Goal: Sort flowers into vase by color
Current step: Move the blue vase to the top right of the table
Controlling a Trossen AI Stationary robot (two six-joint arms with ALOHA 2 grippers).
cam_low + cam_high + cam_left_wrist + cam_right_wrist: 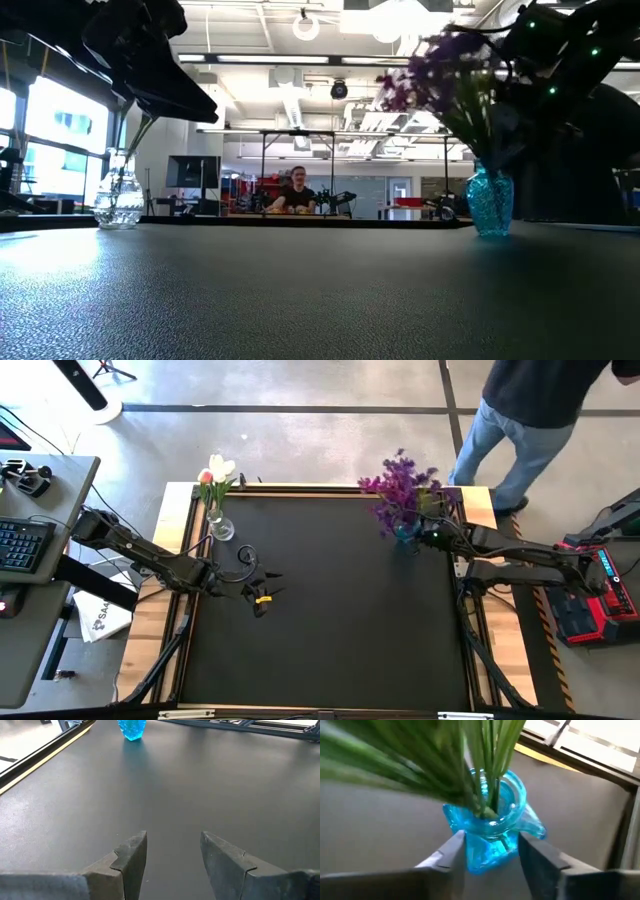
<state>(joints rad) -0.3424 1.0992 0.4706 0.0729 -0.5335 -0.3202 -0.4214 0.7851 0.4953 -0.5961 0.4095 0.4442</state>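
While purple flowers fill the blue vase, right fingers flank it.

Perhaps "SAA" on white box

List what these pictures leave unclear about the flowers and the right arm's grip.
- Right gripper: wrist view shows its jaws either side of the blue vase; contact uncertain.
- Purple flowers: stem count unclear, blurred in the wrist view, bunched from above.
- Clear vase: tulips too small to count; low view hides them behind the arm.
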